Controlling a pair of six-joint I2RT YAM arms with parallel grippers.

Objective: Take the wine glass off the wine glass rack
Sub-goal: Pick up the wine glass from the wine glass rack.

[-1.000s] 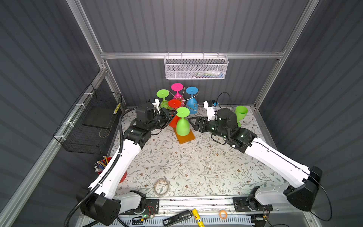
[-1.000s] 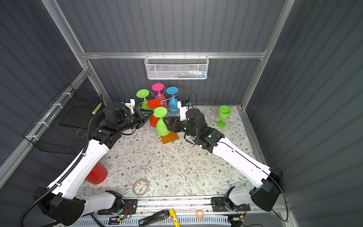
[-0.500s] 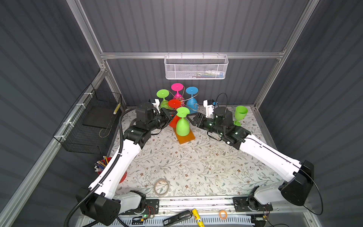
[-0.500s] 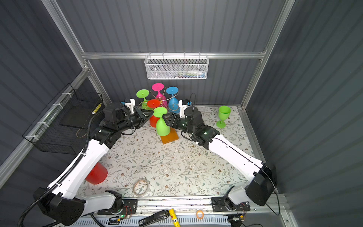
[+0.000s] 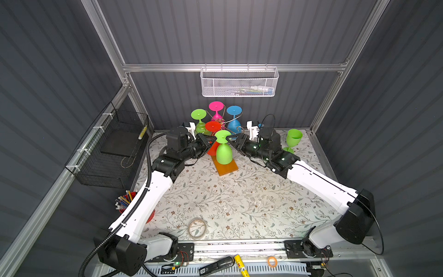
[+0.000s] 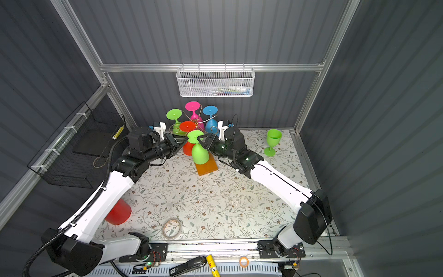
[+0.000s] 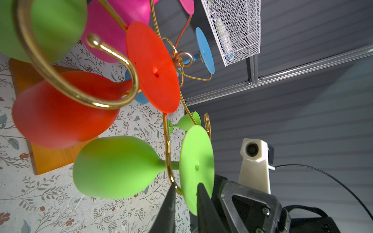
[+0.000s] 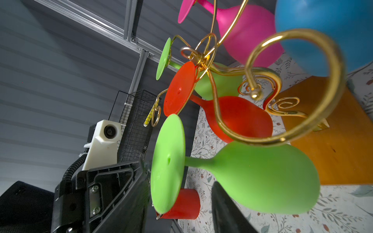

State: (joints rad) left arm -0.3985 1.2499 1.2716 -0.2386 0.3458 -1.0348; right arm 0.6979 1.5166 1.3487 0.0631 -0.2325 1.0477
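One light, stiff-looking green wine glass (image 5: 223, 151) hangs nearest; take it by the stem (image 8: 199, 162). Right gripper (image 5: 233, 140) brackets it, jaws apart; whether left gripper (image 7: 185, 190) clamps the wine glass rack (image 5: 227, 169), I cannot tell.

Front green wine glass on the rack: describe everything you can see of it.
The front green wine glass looks like matte lime plastic: round flat foot, thin stem, rounded bowl. It hangs upside down, its stem in a gold wire arm of the wine glass rack, bowl over the orange base. The open right gripper straddles its foot; the left gripper brackets the wire's tip beside the foot.
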